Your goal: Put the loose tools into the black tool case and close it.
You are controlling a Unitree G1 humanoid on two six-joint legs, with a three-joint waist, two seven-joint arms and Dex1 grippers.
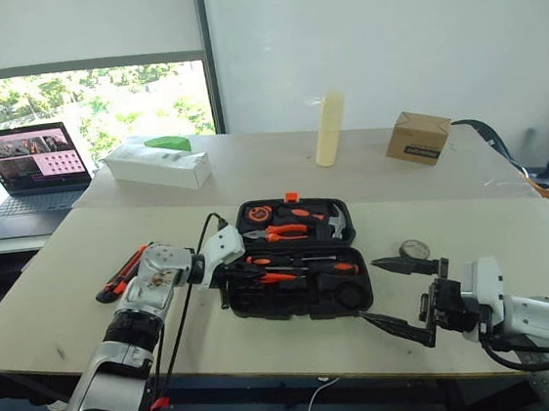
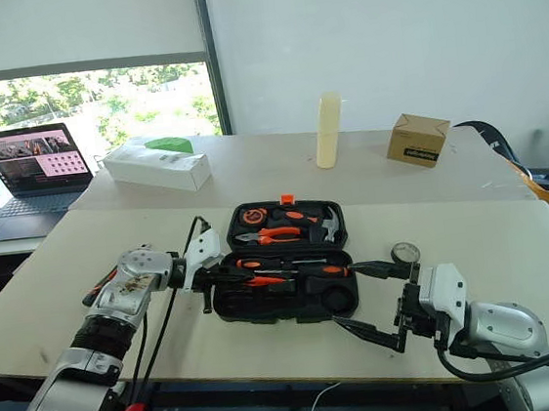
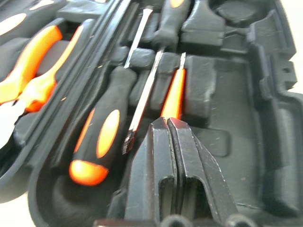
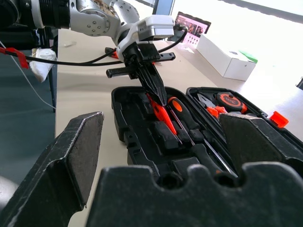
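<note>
The black tool case (image 1: 238,304) lies open in the middle of the table, orange latch (image 1: 291,196) at its far edge. Two orange-and-black screwdrivers (image 3: 102,137) and a slim orange tool (image 3: 173,94) lie in its near half. My left gripper (image 3: 168,124) is shut, tips down against the slim orange tool's end at the case's left side; a pinch cannot be told. The orange-and-black utility knife (image 1: 120,274) lies on the table left of my left arm. A small round roll (image 1: 415,249) sits right of the case. My right gripper (image 1: 400,297) hangs open beside the case's right front corner, holding nothing.
Orange-handled pliers (image 1: 282,232), a hammer (image 1: 335,221) and a tape measure (image 1: 259,213) sit in the case's far half. Further back stand a white oblong box (image 1: 157,166), a cream cylinder (image 1: 328,129), a cardboard box (image 1: 417,137) and a laptop (image 1: 31,177).
</note>
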